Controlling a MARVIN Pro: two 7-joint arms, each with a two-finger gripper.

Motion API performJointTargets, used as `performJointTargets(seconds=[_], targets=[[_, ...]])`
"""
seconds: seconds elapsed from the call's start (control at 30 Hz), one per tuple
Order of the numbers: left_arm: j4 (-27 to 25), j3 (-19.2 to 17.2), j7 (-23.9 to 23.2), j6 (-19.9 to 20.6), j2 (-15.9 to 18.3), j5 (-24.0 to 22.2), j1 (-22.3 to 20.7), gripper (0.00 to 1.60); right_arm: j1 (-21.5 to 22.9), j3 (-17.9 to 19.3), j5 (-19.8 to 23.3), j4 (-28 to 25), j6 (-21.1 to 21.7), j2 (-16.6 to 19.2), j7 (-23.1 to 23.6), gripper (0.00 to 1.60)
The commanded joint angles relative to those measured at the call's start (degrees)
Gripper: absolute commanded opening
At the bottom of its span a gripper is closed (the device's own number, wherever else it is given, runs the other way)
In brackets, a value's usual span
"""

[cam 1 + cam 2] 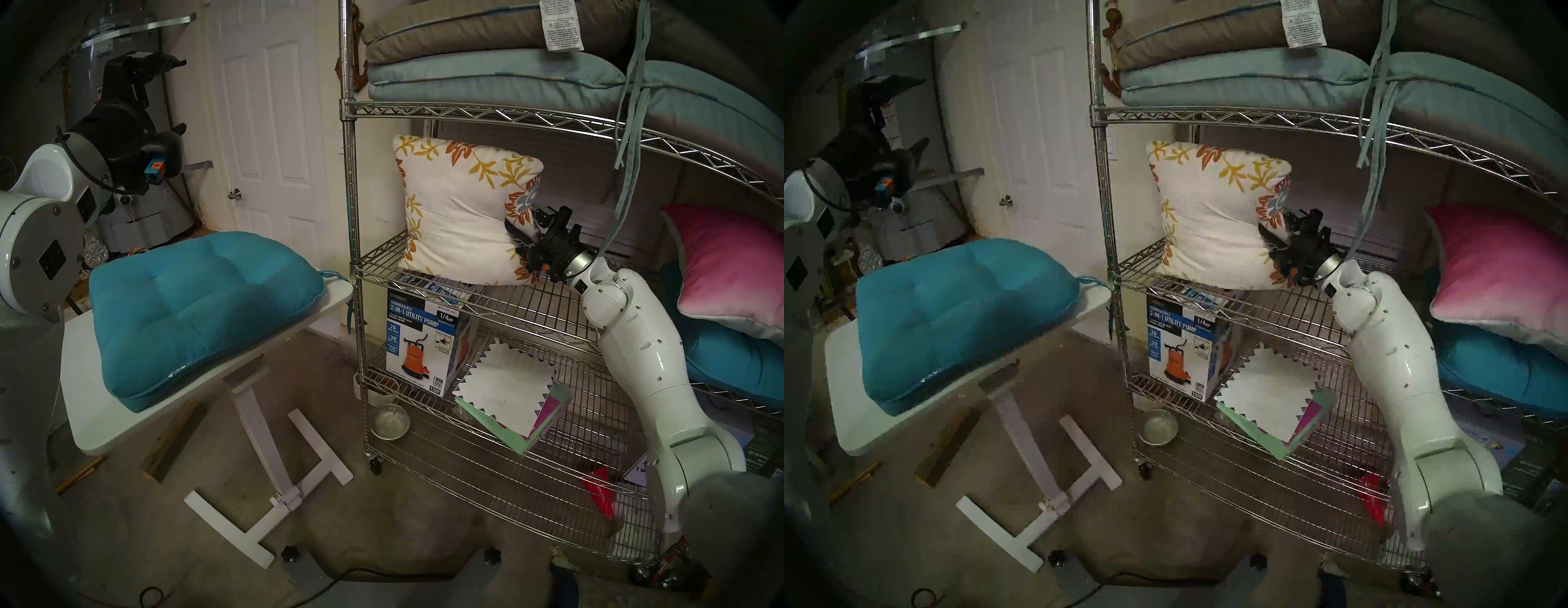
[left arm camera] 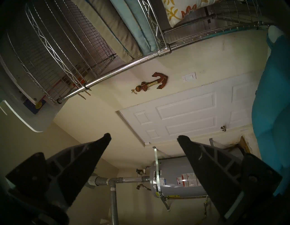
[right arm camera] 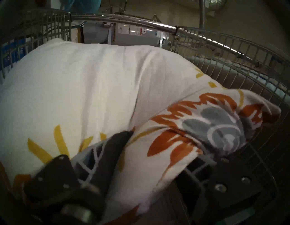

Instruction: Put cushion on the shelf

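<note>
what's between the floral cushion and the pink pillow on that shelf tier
The right gripper, at the floral cushion; beyond it bare wire up to the pink pillow, in the head views.

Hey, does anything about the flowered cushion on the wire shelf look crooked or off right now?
Yes. The cushion stands on edge on the shelf tier, leaning rather than lying flat, and its right corner is bunched and folded between the right gripper's fingers. The teal seat cushion also sits on a tilted white table.

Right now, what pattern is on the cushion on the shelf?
Cream cushion with orange, yellow and grey-blue flowers; right wrist view shows it best.
</note>
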Motion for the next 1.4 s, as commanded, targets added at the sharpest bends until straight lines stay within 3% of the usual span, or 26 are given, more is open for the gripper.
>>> performJointTargets(seconds=[0.0, 0.17, 0.2, 0.23, 0.27, 0.73, 1.0, 1.13, 1.37], targets=[[-0.5, -0.3, 0.2, -0.1, 0.0, -0.1, -0.3, 1.6, -4.8, 0.2, 1.9, -6.2, 0.6, -2.3, -1.6, 1.6], [-0.5, -0.4, 0.2, -0.1, 0.0, -0.1, -0.2, 1.6, -9.1, 1.3, 2.3, -9.2, 3.5, -1.8, -0.8, 1.6], [-0.5, -0.4, 0.2, -0.1, 0.0, -0.1, -0.2, 1.6, -9.5, 1.5, 2.3, -9.3, 3.7, -1.7, -0.7, 1.5], [-0.5, -0.4, 0.2, -0.1, 0.0, -0.1, -0.2, 1.6, -9.8, 1.8, 2.1, -9.1, 3.9, -1.9, -1.8, 0.81], [-0.5, -0.4, 0.2, -0.1, 0.0, -0.1, -0.2, 1.6, -10.0, 2.0, 2.2, -9.1, 4.0, -1.8, -1.7, 0.0], [-0.5, -0.4, 0.2, -0.1, 0.0, -0.1, -0.2, 1.6, -9.9, 3.3, 1.2, -6.4, 3.2, -0.5, -2.4, 0.0], [-0.5, -0.4, 0.2, -0.1, 0.0, -0.1, -0.3, 1.6, -5.0, 1.7, -1.6, -1.7, 2.7, -0.7, -2.5, 0.0], [-0.5, -0.3, 0.2, -0.1, 0.0, -0.1, -0.3, 1.6, -0.2, 0.7, -3.4, 1.6, 2.5, -2.0, -2.3, 0.0], [-0.5, -0.3, 0.3, -0.1, 0.0, -0.1, -0.4, 1.6, 4.3, 0.4, -5.9, 7.0, 2.8, -4.8, -2.5, 0.0]])
